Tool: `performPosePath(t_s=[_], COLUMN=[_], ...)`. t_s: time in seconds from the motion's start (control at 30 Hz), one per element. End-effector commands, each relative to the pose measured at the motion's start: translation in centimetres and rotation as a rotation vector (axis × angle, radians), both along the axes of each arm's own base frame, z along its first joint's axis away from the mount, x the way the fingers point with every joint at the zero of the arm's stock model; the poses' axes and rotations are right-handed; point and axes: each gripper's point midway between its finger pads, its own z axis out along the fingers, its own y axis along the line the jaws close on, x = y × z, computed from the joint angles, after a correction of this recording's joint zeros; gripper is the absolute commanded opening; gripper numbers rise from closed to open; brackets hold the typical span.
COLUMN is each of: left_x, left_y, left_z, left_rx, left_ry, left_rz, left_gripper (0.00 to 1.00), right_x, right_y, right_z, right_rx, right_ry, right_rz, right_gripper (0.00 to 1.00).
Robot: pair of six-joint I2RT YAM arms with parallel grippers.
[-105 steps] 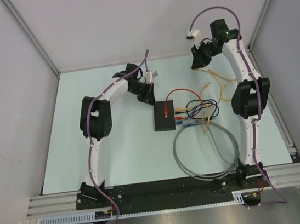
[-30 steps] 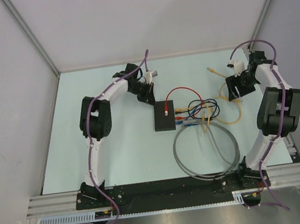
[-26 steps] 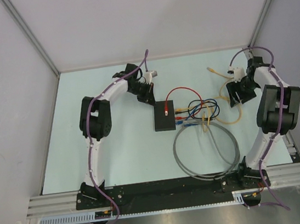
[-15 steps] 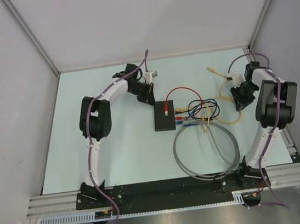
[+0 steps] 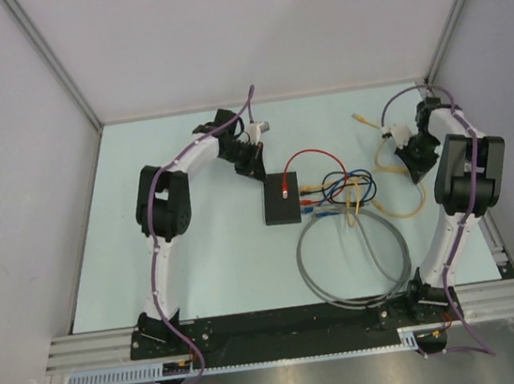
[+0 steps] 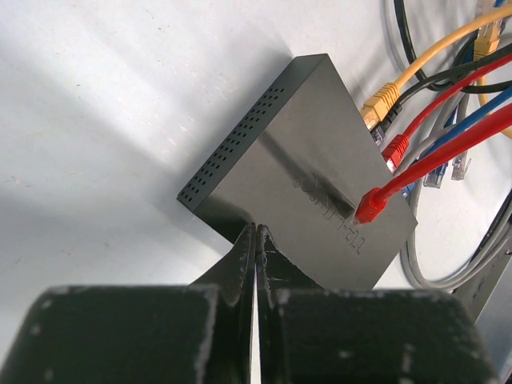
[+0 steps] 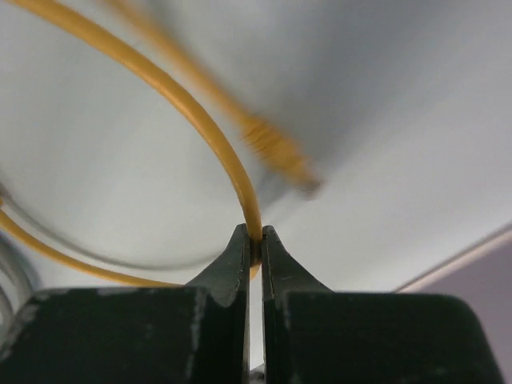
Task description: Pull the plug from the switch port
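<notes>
with the right end effector (image 7: 254, 240) clamped on a yellow cable (image 7: 200, 128) and the left end effector (image 6: 255, 240) pressed together at the edge of the switch (image 6: 304, 168), mid-table (image 5: 199, 256), it could be dragged askew if the tangled cables (image 5: 342, 190) are tugged.

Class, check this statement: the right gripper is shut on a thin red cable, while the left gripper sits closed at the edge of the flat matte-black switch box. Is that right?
Not quite. The right wrist view shows the right gripper shut on a thin yellow cable, not a red one. The rest holds: the left gripper sits closed at the edge of the flat matte-black switch box.
</notes>
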Motion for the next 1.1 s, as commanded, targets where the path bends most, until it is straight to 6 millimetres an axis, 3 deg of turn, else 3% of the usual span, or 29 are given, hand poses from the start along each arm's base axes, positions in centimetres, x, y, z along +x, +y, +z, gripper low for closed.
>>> performPosePath(t_s=[0.0, 0.03, 0.1, 0.13, 0.23, 0.3, 0.37, 0.4, 0.43, 0.53, 0.6, 0.67, 0.7, 0.77, 0.8, 0.83, 0.87, 0.93, 0.97, 1.0, 1.07], left_x=[0.1, 0.1, 0.1, 0.1, 0.2, 0.1, 0.2, 0.1, 0.1, 0.2, 0.4, 0.9, 0.9, 1.2, 1.1, 1.1, 1.1, 0.8, 1.1, 0.2, 0.4], left_y=[0.5, 0.5, 0.5, 0.5, 0.6, 0.7, 0.8, 0.8, 0.8, 0.9, 0.8, 0.8, 0.6, 0.3, 0.3, 0.3, 0.5, 1.1, 1.3, 1.8, 2.0], left_z=[1.3, 1.3, 1.3, 1.3, 1.5, 1.5, 1.6, 1.6, 1.5, 1.7, 2.1, 3.2, 4.1, 6.1, 6.8, 7.3, 8.2, 8.3, 9.5, 8.6, 8.8], left_rx=[0.03, 0.03, 0.034, 0.034, 0.037, 0.041, 0.044, 0.046, 0.047, 0.049, 0.048, 0.035, 0.009, -0.033, -0.061, -0.071, -0.081, -0.082, -0.1, -0.094, -0.109], left_ry=[-0.058, -0.06, -0.062, -0.063, -0.071, -0.073, -0.076, -0.079, -0.079, -0.085, -0.106, -0.138, -0.147, -0.184, -0.181, -0.185, -0.2, -0.197, -0.244, -0.226, -0.275], left_rz=[-0.012, -0.014, -0.016, -0.015, -0.015, -0.016, -0.015, -0.017, -0.018, -0.017, -0.02, -0.015, -0.02, -0.021, -0.02, -0.018, -0.015, -0.004, 0.0, 0.006, 0.02], left_gripper=[0.0, 0.0, 0.0, 0.0, 0.0, 0.0, 0.0, 0.0, 0.0, 0.0, 0.0, 0.0, 0.0, 0.01, 0.01, 0.04, 0.05, 0.1, 0.11, 0.14, 0.22], right_x=[7.7, 8.6, 9.6, 11.5, 13.7, 14.4, 15.0, 15.1, 15.1, 15.2, 15.7, 16.4, 16.5, 17.5, 17.2, 16.9, 17.8, 17.2, 17.8, 17.9, 17.1], right_y=[-1.8, -1.7, -1.3, -1.6, -1.9, -1.9, -1.8, -1.8, -1.6, -0.8, -0.2, 1.4, 2.0, 4.3, 5.4, 6.9, 7.7, 10.5, 11.5, 13.7, 16.9], right_z=[6.4, 5.8, 6.5, 7.0, 7.7, 7.0, 6.9, 6.9, 7.0, 8.0, 10.7, 13.4, 15.7, 18.9, 18.2, 20.8, 22.2, 22.3, 22.8, 22.7, 21.2], right_rx=[0.07, 0.108, 0.181, 0.185, 0.187, 0.176, 0.157, 0.151, 0.151, 0.192, 0.231, 0.306, 0.333, 0.427, 0.463, 0.528, 0.556, 0.612, 0.623, 0.637, 0.668], right_ry=[-0.203, -0.189, -0.185, -0.219, -0.265, -0.261, -0.277, -0.282, -0.285, -0.301, -0.357, -0.421, -0.473, -0.575, -0.564, -0.616, -0.689, -0.691, -0.723, -0.727, -0.681], right_rz=[-0.055, -0.121, -0.171, -0.193, -0.262, -0.276, -0.278, -0.283, -0.285, -0.291, -0.293, -0.269, -0.255, -0.213, -0.209, -0.199, -0.166, -0.144, -0.152, -0.114, -0.007], right_gripper=[0.0, 0.0, 0.0, 0.0, 0.0, 0.0, 0.1, 0.2, 0.39, 0.56, 0.61, 0.65, 0.67, 0.82, 0.9, 0.99, 1.0, 1.0, 1.0, 1.0, 1.0])
